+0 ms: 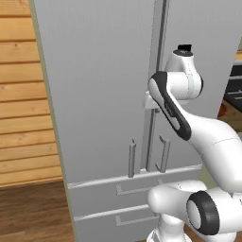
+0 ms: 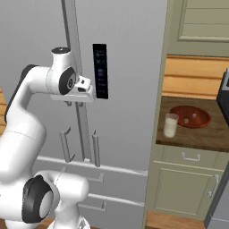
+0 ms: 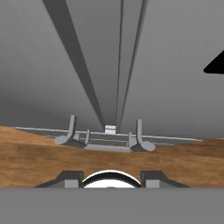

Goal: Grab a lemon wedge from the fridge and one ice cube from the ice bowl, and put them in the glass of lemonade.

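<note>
Hovering right up against the fridge point(image 1: 104, 94), the gripper point(image 3: 111, 178) sits at the seam between the two upper doors, above the pair of vertical bar handles point(image 1: 147, 157). Its finger tips stand partly apart with nothing between them; it grips no handle yet. Both doors are shut, so the lemon wedge is hidden behind them somewhere. Further off, to the right of the fridge, the counter point(image 2: 197, 136) carries the glass of lemonade point(image 2: 170, 125) with the ice bowl point(image 2: 190, 116) just beside it, pale cubes inside. My worry: the hand is high on the seam, well above the handles, and a closing pinch there would catch only flat door. It also needs to pick one handle cleanly, or the fingers may slip off as the door swings.
</note>
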